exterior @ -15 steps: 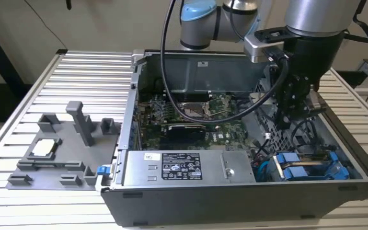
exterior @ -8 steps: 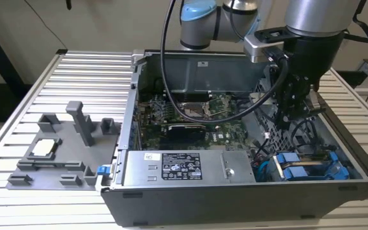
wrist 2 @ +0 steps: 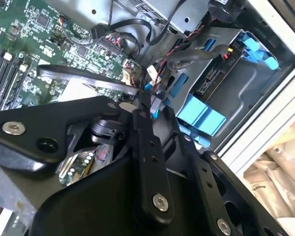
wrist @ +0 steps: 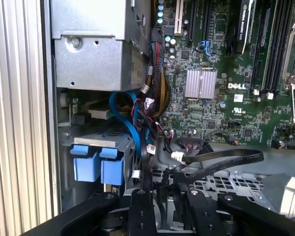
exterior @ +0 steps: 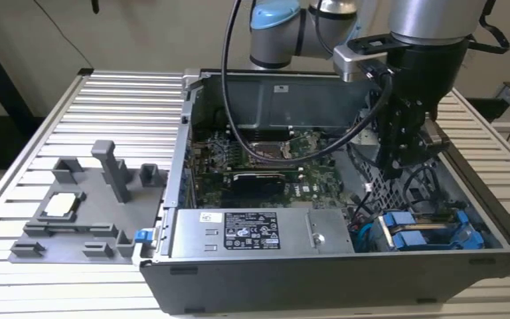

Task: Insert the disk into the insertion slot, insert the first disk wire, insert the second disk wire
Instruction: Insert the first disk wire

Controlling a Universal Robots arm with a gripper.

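Gripper (exterior: 395,167) hangs in the computer case (exterior: 326,272) beside a black disk wire (wrist: 226,160); jaws are part open; wire looks light, limp; best held by its stiff connector.

Exterior view overlooks case (exterior: 326,279) from above; wrist views close inside.

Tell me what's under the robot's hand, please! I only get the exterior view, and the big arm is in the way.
Observer: In the first wrist view, a flat black cable loops close by the gripper.
Operator: Are there more wires?
Observer: Yes. A blue cable curls right beside two blue tabs.
Operator: Anything shiny in there?
Observer: A silver finned heat sink sits on the green board.
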